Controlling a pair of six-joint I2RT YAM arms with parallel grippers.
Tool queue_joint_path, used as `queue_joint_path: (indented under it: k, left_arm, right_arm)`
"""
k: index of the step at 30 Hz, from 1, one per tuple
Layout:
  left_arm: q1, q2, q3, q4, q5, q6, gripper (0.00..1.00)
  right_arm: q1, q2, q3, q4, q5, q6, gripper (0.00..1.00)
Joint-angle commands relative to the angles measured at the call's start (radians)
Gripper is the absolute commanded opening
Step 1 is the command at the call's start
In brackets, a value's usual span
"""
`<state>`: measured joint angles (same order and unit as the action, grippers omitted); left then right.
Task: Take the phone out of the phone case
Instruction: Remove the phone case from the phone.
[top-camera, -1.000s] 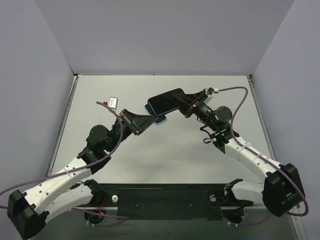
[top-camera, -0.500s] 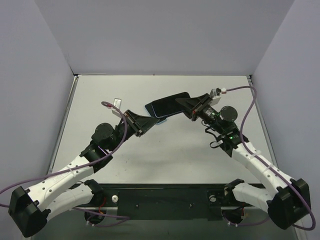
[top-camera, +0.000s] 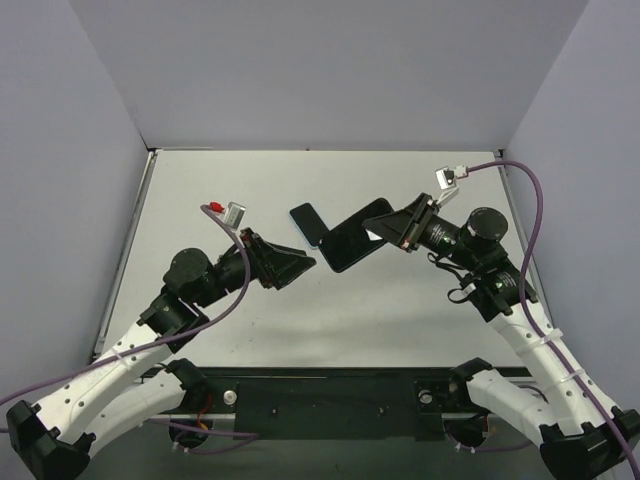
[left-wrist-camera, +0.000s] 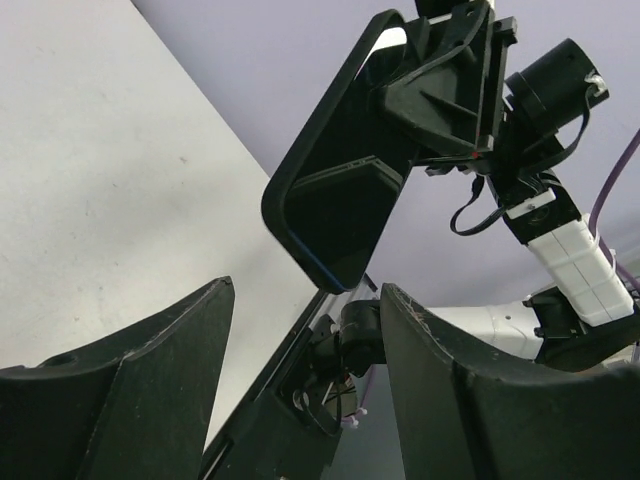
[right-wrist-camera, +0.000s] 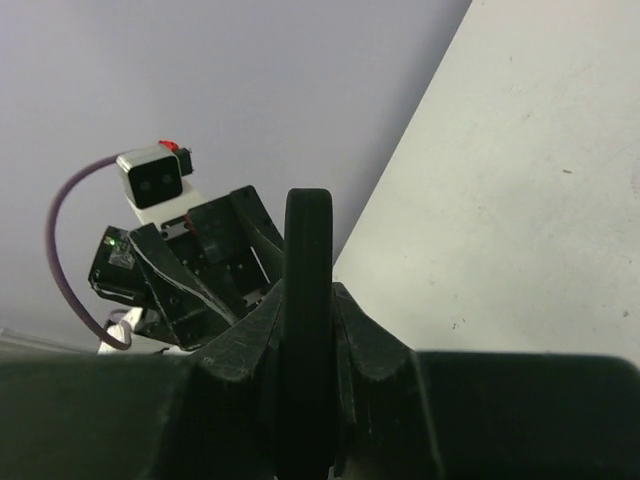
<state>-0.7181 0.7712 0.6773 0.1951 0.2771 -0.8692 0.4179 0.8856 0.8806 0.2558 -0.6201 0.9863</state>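
A small dark phone (top-camera: 308, 222) with a blue edge lies flat on the table, apart from both grippers. To its right, a larger black slab with a raised rim, which looks like another phone, hangs tilted above the table. My right gripper (top-camera: 392, 228) is shut on its right end. The right wrist view shows the slab (right-wrist-camera: 308, 230) edge-on, pinched in the right gripper (right-wrist-camera: 308, 290). My left gripper (top-camera: 305, 262) stands open below and left of the slab. In the left wrist view the slab (left-wrist-camera: 335, 210) hangs above the empty left gripper (left-wrist-camera: 305, 290).
The grey table (top-camera: 250, 190) is walled by pale purple panels at the back and sides. A black base rail (top-camera: 330, 400) runs along the near edge. Purple cables (top-camera: 525, 180) loop off both wrists.
My left gripper has opened and moved slightly down. The phone now lies on the table. My right gripper has carried the black slab to the right, away from it.
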Motion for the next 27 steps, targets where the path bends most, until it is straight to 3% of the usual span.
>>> queue_joint_path:
  k: [1, 4, 12, 14, 17, 20, 23, 27]
  left_arm:
    - [0.006, -0.004, 0.109, -0.075, 0.059, 0.076, 0.75]
    - [0.012, 0.008, 0.111, -0.063, 0.066, 0.059, 0.8]
    - [0.019, 0.125, 0.11, 0.088, 0.183, -0.016, 0.78]
    - [0.017, 0.138, 0.104, 0.133, 0.211, -0.034, 0.72]
    - [0.017, 0.151, 0.09, 0.214, 0.279, -0.068, 0.54]
    - [0.02, 0.158, 0.074, 0.274, 0.332, -0.077, 0.44]
    - [0.02, 0.169, 0.064, 0.363, 0.395, -0.094, 0.23]
    - [0.022, 0.203, 0.076, 0.47, 0.482, -0.148, 0.06]
  right_arm:
    - [-0.018, -0.046, 0.061, 0.051, -0.147, -0.087, 0.0]
    - [-0.019, -0.051, 0.07, 0.019, -0.158, -0.107, 0.0]
    - [-0.018, -0.057, 0.064, 0.048, -0.185, -0.08, 0.0]
    - [-0.018, -0.06, 0.063, 0.051, -0.184, -0.078, 0.0]
    - [-0.018, -0.056, 0.061, 0.065, -0.178, -0.066, 0.0]
    - [-0.018, -0.048, 0.046, 0.112, -0.191, -0.034, 0.0]
    - [-0.018, -0.043, 0.038, 0.132, -0.217, -0.028, 0.0]
    - [-0.018, -0.042, 0.037, 0.167, -0.236, 0.004, 0.0]
